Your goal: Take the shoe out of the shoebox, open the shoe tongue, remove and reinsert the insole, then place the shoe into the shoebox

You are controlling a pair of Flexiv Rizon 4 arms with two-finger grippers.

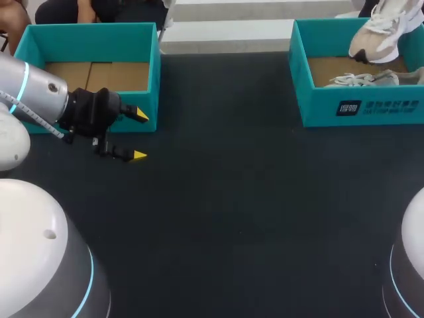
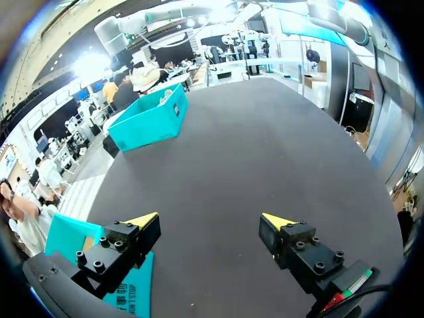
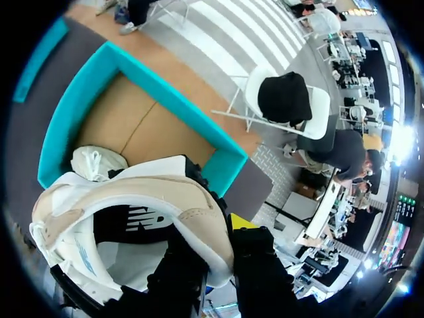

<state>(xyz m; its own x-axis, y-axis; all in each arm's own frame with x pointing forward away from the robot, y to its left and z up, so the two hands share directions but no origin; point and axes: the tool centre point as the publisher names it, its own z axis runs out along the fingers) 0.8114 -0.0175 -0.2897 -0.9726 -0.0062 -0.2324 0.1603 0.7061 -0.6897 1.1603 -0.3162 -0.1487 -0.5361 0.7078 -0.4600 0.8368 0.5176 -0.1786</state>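
Nearest, the left gripper hangs low over the dark worktop, just in front of the empty teal box. Its fingers are wide apart and hold nothing.

At the far right, the right gripper has its fingers clamped on the rim of the beige-and-white sneaker, one finger seemingly inside the opening and one outside. The sneaker hangs above the teal shoebox. A second sneaker lies in the box on its cardboard floor.

The step in hand looks like putting the shoe back into the shoebox. To do it well, keep the clamp firm, since a hold on the rim alone lets the sole swing. Keep the sole well above the box wall until the shoe is over the free part of the box, and watch that its laces do not drag the shoe below. Set it down sole-first in the box beside the other shoe, then let go.
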